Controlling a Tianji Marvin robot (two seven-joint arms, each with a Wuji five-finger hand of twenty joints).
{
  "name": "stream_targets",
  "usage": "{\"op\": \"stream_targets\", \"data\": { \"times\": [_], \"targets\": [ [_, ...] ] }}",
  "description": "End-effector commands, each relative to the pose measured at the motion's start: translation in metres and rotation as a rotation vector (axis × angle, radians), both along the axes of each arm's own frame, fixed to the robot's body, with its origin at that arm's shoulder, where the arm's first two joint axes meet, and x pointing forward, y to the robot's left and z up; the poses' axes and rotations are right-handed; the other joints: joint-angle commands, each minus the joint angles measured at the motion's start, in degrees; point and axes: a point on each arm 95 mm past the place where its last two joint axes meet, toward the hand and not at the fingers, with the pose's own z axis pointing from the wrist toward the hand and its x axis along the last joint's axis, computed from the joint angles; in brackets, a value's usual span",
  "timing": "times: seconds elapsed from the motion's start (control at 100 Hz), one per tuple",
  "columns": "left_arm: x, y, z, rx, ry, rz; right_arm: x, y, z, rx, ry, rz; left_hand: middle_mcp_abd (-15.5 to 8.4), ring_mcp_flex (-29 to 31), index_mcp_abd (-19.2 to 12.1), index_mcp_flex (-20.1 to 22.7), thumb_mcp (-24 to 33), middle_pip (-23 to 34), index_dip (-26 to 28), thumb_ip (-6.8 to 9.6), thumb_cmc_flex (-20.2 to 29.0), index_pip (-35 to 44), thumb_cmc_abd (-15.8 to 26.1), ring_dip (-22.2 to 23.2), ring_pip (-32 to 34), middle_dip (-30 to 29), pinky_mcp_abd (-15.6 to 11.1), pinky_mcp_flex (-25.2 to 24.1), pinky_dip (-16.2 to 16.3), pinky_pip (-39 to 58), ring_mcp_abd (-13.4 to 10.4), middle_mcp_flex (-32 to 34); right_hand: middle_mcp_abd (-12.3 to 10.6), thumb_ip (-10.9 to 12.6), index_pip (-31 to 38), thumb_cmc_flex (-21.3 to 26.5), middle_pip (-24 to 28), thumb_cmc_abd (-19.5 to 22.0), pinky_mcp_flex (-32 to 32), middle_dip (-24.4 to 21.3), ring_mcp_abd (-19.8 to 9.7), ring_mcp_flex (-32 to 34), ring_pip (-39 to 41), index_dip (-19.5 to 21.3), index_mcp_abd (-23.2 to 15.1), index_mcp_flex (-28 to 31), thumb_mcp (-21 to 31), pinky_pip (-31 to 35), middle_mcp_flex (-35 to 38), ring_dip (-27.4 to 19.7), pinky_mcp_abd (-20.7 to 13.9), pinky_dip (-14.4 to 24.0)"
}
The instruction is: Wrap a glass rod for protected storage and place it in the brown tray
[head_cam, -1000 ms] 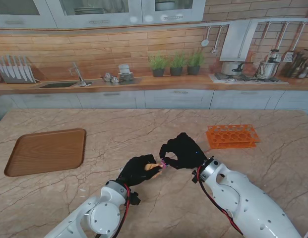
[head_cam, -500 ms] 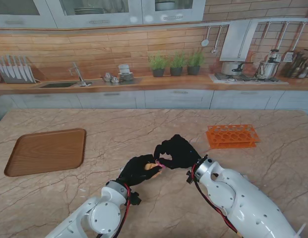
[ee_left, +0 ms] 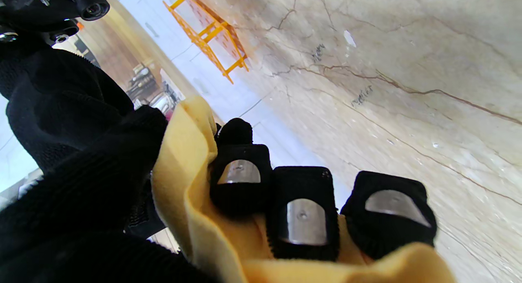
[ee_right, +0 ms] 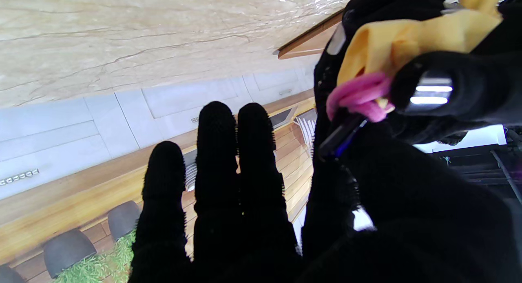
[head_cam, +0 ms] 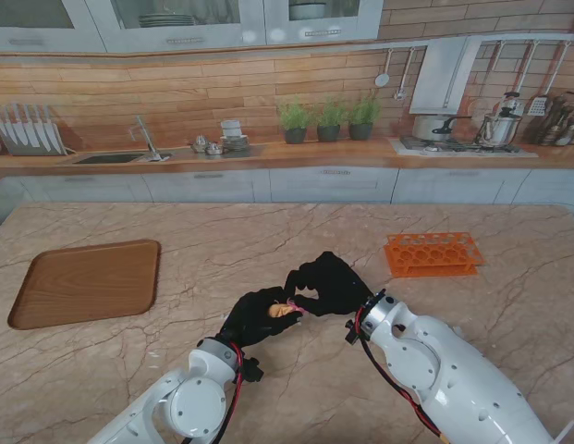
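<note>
Near centre of table [head_cam: 268, 240]: left hand [head_cam: 260, 316] curled tight around a yellow cloth [ee_left: 191, 181] bundle; glass rod itself not discernible. Right hand [head_cam: 328, 284] just beside it, thumb and forefinger pinching a pink band [ee_right: 359, 96] at the bundle's end, other fingers extended. Far left: brown tray [head_cam: 86, 281]. Far right: orange rack [head_cam: 432, 253].

white arms [head_cam: 453, 370] | black gloved hands | red-black wrist cables [head_cam: 233, 384]
</note>
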Motion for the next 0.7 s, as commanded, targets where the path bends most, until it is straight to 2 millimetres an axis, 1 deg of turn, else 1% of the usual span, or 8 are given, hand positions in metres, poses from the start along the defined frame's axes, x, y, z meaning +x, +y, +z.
{"op": "stream_targets", "data": {
  "times": [0.0, 0.09, 0.21, 0.24, 0.35, 0.44, 0.58, 0.69],
  "targets": [
    [-0.0015, -0.0066, 0.0046, -0.024, -0.008, -0.001, -0.0076, 0.0088, -0.0046, 0.004, 0.018, 0.024, -7.3, 1.1, 0.7, 0.5, -4.7, 6.9, 4.6, 1.33, -3.6, -3.8, 1.8, 0.8, 5.7, 1.7, -0.5, 2.0, -0.7, 10.6, -7.2, 2.1, 0.4, 0.4, 1.6, 0.5, 0.9, 1.4, -0.7, 1.0, -0.2, -0.2, 1.0, 1.0, -3.9, 3.5, -0.4, -0.2, 1.7, 0.8, -0.7, 1.2],
    [-0.002, -0.0067, 0.005, -0.034, -0.007, 0.006, -0.0087, 0.0102, -0.0051, 0.007, 0.028, 0.026, -7.3, 1.1, 1.0, -0.1, -10.3, 6.8, 5.2, 0.65, -5.2, -4.9, 2.7, 0.9, 5.8, 1.9, -0.6, 2.0, -0.6, 11.0, -7.2, 2.0, 0.5, 0.4, 1.6, 0.4, 1.1, 1.2, -0.7, 1.1, -0.1, 0.0, 1.0, 0.9, -4.0, 3.6, -0.2, -0.3, 1.9, 0.8, -0.7, 1.2],
    [-0.0022, -0.0063, 0.0054, -0.044, -0.006, 0.017, -0.0106, 0.0119, -0.0059, 0.007, 0.043, 0.03, -7.1, 1.1, 0.9, -0.7, -12.8, 6.9, 5.1, 0.24, -7.7, -5.6, 3.6, 1.0, 6.1, 2.0, -0.3, 2.0, -0.4, 11.4, -6.8, 1.7, 0.7, 0.5, 1.5, 0.2, 1.2, 0.8, -0.9, 1.3, 0.0, 0.1, 1.0, 0.9, -3.7, 3.8, 0.2, -0.5, 2.0, 0.9, -0.6, 1.2],
    [-0.0022, -0.0062, 0.0054, -0.046, -0.007, 0.019, -0.011, 0.0122, -0.0063, 0.006, 0.047, 0.03, -7.2, 1.1, 0.8, -0.6, -16.2, 6.9, 5.2, 0.31, -6.9, -5.6, 4.4, 0.9, 6.1, 2.3, -0.4, 2.0, -0.3, 11.4, -6.9, 1.7, 0.7, 0.6, 1.5, 0.1, 1.3, 0.7, -0.9, 1.3, 0.0, 0.2, 1.0, 0.8, -3.5, 4.0, 0.5, -0.6, 2.1, 0.9, -0.6, 1.2],
    [-0.0023, -0.0056, 0.0058, -0.051, -0.008, 0.029, -0.0121, 0.0133, -0.007, 0.003, 0.059, 0.031, -6.9, 1.1, 1.0, -0.7, -17.5, 6.9, 5.1, 0.39, -6.6, -5.8, 7.0, 0.9, 6.2, 2.5, 0.1, 2.0, -0.3, 11.5, -6.2, 1.7, 0.9, 0.8, 1.3, -0.1, 1.3, 0.0, -0.9, 1.5, 0.3, 0.2, 1.0, 0.7, -3.2, 4.4, 1.3, -0.7, 2.3, 1.1, -0.3, 1.2],
    [-0.0032, -0.0054, 0.0075, -0.067, -0.007, 0.036, -0.0125, 0.0139, -0.0068, 0.002, 0.064, 0.035, -5.5, 1.1, 1.3, -1.1, -25.6, 7.0, 4.5, 1.43, -1.5, -6.7, 13.3, 0.8, 6.6, 2.7, 1.7, 1.9, 0.4, 11.3, -4.8, 1.6, 0.9, 0.9, 1.3, -0.4, 1.3, -0.5, -0.9, 1.6, 0.3, 0.4, 1.0, 0.6, -2.9, 4.8, 2.1, -0.8, 2.5, 1.2, -0.3, 1.3],
    [-0.0038, -0.0051, 0.0083, -0.075, 0.0, 0.04, -0.0129, 0.0146, -0.0065, 0.005, 0.077, 0.045, -5.3, 1.1, 1.0, -1.7, -22.3, 7.1, 2.4, 2.45, 4.2, -9.7, 18.8, 0.8, 6.8, 2.6, 1.9, 1.9, 0.6, 11.3, -4.4, 1.8, 0.9, 1.0, 1.2, -0.8, 1.3, -1.0, -0.9, 1.7, 0.5, 0.6, 1.0, 0.4, -2.8, 5.2, 2.8, -0.9, 2.7, 1.3, -0.1, 1.3],
    [-0.0043, -0.0052, 0.0082, -0.076, 0.004, 0.042, -0.0134, 0.0149, -0.0065, 0.011, 0.085, 0.048, -5.2, 1.1, -0.3, -3.8, -7.1, 7.2, -6.5, 0.75, 6.3, -8.2, 13.3, 0.7, 7.0, 2.6, 2.1, 1.9, 0.9, 11.3, -4.3, 2.1, 1.0, 1.4, 1.1, -1.4, 1.2, -1.5, -1.0, 1.7, 0.5, 0.6, 0.9, 0.2, -2.8, 5.3, 3.6, -1.2, 2.8, 1.3, 0.1, 1.3]
  ]
}}
